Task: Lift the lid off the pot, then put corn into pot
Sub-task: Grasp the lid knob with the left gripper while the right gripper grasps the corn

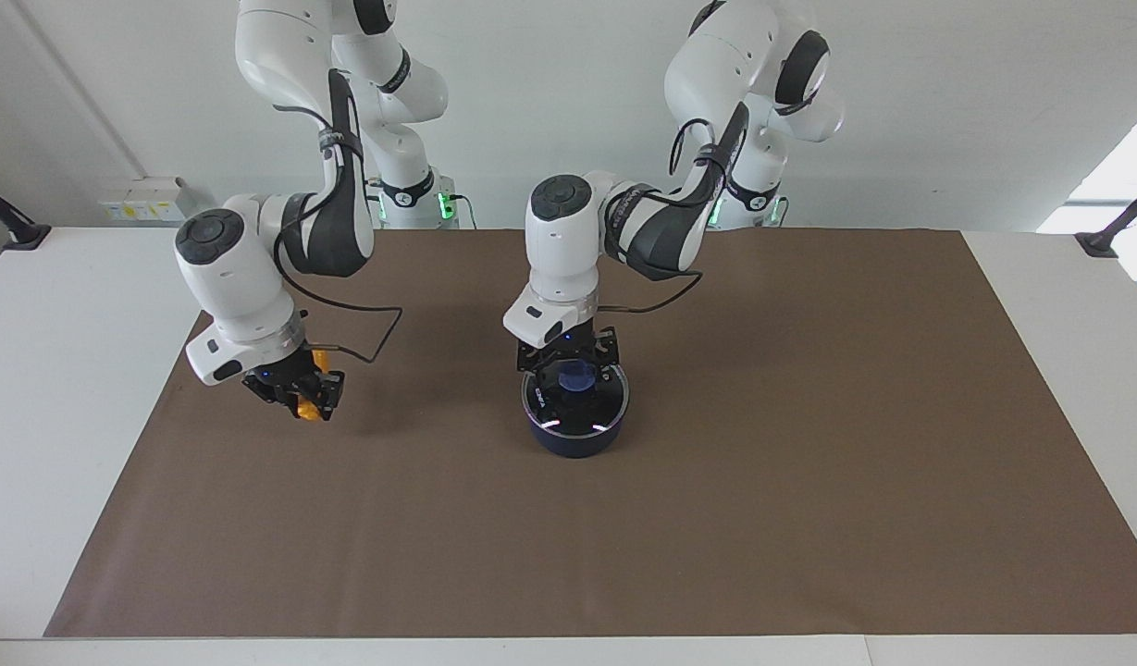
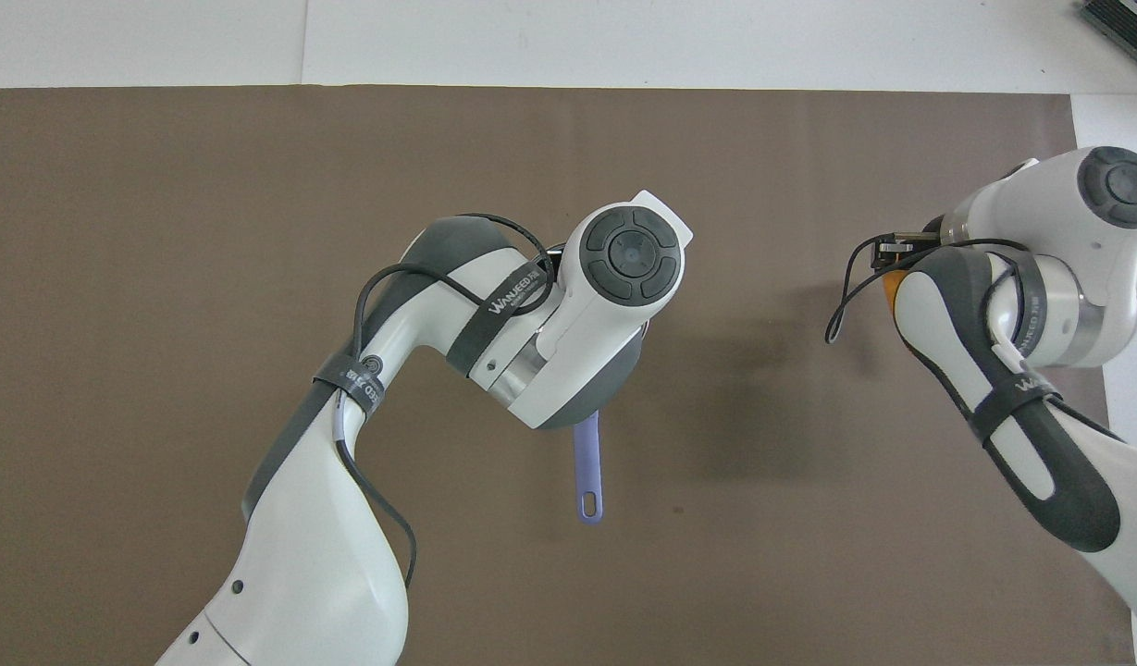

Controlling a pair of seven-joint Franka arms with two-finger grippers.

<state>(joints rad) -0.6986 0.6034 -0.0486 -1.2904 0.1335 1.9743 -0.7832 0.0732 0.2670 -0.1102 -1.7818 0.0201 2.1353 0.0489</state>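
The dark blue pot (image 1: 577,442) stands mid-mat, with the glass lid (image 1: 588,412) lying on it. Its blue knob (image 1: 577,376) shows at the centre. My left gripper (image 1: 573,368) is down over the lid, right at the knob. In the overhead view my left arm hides the pot and lid, and only the pot's handle (image 2: 587,472) sticks out toward the robots. My right gripper (image 1: 307,398) is shut on the yellow-orange corn (image 1: 311,408) and holds it well above the mat toward the right arm's end. A sliver of the corn (image 2: 889,282) shows in the overhead view.
A brown mat (image 1: 809,462) covers most of the white table (image 1: 50,416). Black clamp mounts (image 1: 18,231) stand at the table's corners nearest the robots.
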